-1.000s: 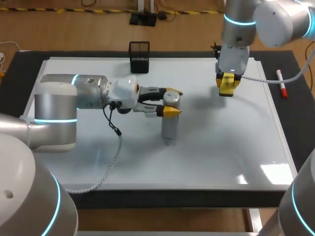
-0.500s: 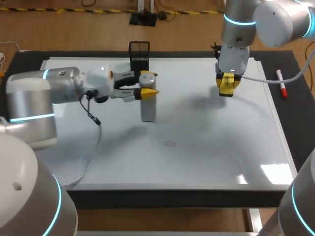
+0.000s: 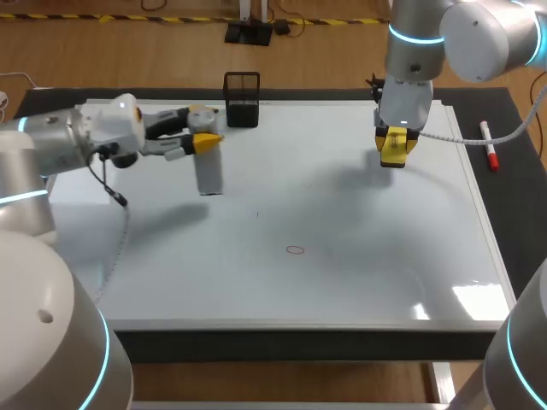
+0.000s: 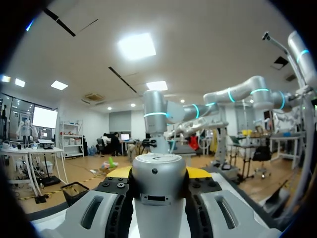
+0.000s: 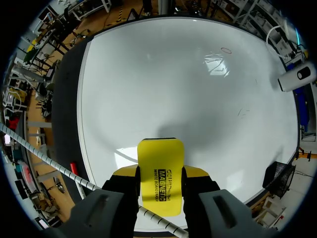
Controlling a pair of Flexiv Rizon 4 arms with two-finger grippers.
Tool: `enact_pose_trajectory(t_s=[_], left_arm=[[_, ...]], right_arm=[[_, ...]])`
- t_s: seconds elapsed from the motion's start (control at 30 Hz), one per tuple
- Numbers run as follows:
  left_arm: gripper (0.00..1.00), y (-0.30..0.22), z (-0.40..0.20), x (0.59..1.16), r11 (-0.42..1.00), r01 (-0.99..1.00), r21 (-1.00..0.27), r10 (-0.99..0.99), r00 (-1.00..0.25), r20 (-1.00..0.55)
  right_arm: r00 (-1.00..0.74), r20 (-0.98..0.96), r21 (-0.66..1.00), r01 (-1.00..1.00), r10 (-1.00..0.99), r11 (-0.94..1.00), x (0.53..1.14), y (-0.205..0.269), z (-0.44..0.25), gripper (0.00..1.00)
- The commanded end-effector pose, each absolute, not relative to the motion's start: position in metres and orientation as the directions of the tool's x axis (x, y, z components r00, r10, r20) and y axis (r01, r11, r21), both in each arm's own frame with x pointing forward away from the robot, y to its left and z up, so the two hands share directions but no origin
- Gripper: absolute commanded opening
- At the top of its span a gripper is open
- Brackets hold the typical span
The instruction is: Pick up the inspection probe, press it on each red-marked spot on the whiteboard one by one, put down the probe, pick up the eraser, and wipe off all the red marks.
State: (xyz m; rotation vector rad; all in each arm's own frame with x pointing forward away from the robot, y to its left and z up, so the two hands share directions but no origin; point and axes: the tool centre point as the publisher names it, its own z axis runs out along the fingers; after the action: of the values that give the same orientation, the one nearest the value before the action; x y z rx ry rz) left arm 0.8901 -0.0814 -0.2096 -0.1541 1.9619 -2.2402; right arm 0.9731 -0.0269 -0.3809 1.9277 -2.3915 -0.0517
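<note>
In head view the left jaws hold the probe (image 3: 208,173) upright over the whiteboard (image 3: 359,222); the left wrist view shows only its top end. The right jaws clamp the eraser (image 5: 159,176).

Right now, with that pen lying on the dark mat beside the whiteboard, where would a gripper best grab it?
Around the middle of the pen's white barrel, coming straight down from above. It lies flat on the mat, long and thin, so the two fingers should close across its narrow width, one on each side. Gripping near an end would probably let it tilt.
</note>
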Motion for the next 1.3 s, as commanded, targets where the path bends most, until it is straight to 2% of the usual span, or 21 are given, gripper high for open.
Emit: enact_pose_trajectory(t_s=[0.03,0.53,1.3], left_arm=[[0.00,-0.061,-0.199,0.887,-0.113,0.053,-0.992,-0.203,-0.979,-0.029],[0.00,-0.020,-0.193,0.901,-0.124,0.092,-0.988,-0.305,-0.951,-0.051],[0.00,-0.020,-0.193,0.901,-0.124,0.092,-0.988,-0.305,-0.951,-0.051]], right_arm=[[-0.209,0.036,0.069,-0.975,-0.977,0.211,0.974,-0.027,-0.380,0.00],[-0.209,0.036,0.069,-0.975,-0.977,0.211,0.974,-0.027,-0.380,0.00],[-0.205,0.032,0.070,-0.976,-0.978,0.207,0.967,-0.017,-0.379,0.00]])
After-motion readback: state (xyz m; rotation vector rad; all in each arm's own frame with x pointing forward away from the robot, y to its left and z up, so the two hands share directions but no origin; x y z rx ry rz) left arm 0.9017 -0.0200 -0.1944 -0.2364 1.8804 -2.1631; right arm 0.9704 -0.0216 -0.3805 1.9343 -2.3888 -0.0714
